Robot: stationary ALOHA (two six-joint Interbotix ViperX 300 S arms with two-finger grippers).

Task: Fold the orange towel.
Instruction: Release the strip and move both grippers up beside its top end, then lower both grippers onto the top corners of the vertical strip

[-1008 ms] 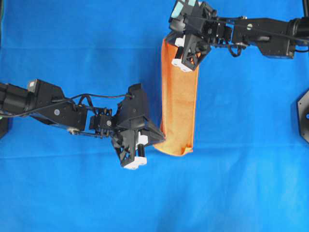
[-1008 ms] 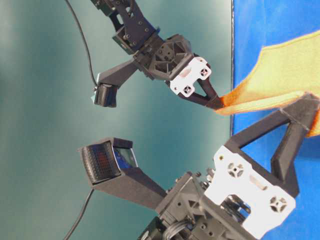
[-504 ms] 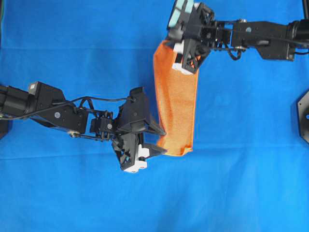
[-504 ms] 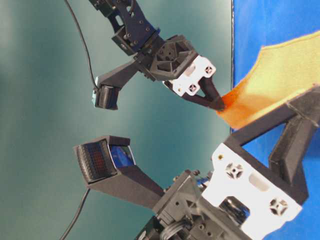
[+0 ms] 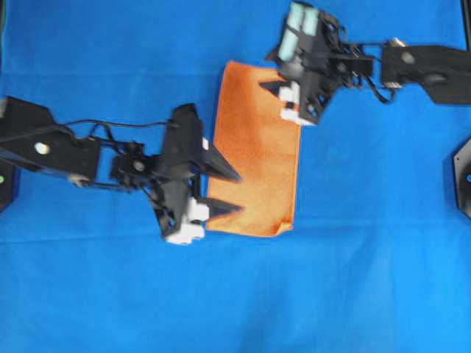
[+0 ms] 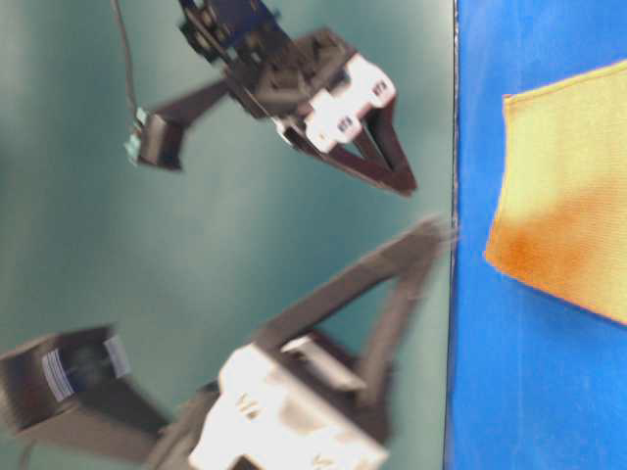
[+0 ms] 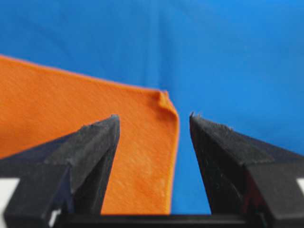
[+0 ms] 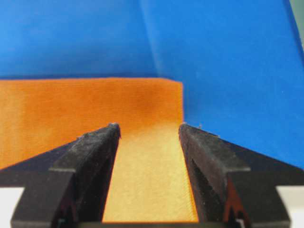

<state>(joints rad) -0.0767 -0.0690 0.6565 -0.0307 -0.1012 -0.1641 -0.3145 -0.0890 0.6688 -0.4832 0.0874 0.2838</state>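
The orange towel [image 5: 257, 154] lies flat on the blue table cover as a folded upright rectangle, with its lower right corner slightly curled. My left gripper [image 5: 237, 193] is open, and its two fingers hover over the towel's lower left part with nothing held. The left wrist view has the towel [image 7: 71, 118] below the left gripper [image 7: 153, 118], a curled corner just ahead. Over the towel's upper right corner, my right gripper [image 5: 266, 73] also stands open and empty. In the right wrist view the towel [image 8: 71, 104] fills the gap of the right gripper [image 8: 148, 127]. The table-level view shows the towel [image 6: 568, 186] flat.
A blue cloth [image 5: 368, 294] covers the whole table. A black mount [image 5: 464, 180] sits at the right edge. In the table-level view a teal wall [image 6: 98, 245] lies beyond the table edge, and both grippers are blurred there.
Both grippers have opened and let go of the towel's corners. The towel has dropped flat and spread wider to the left. Both arms have pulled back a little.
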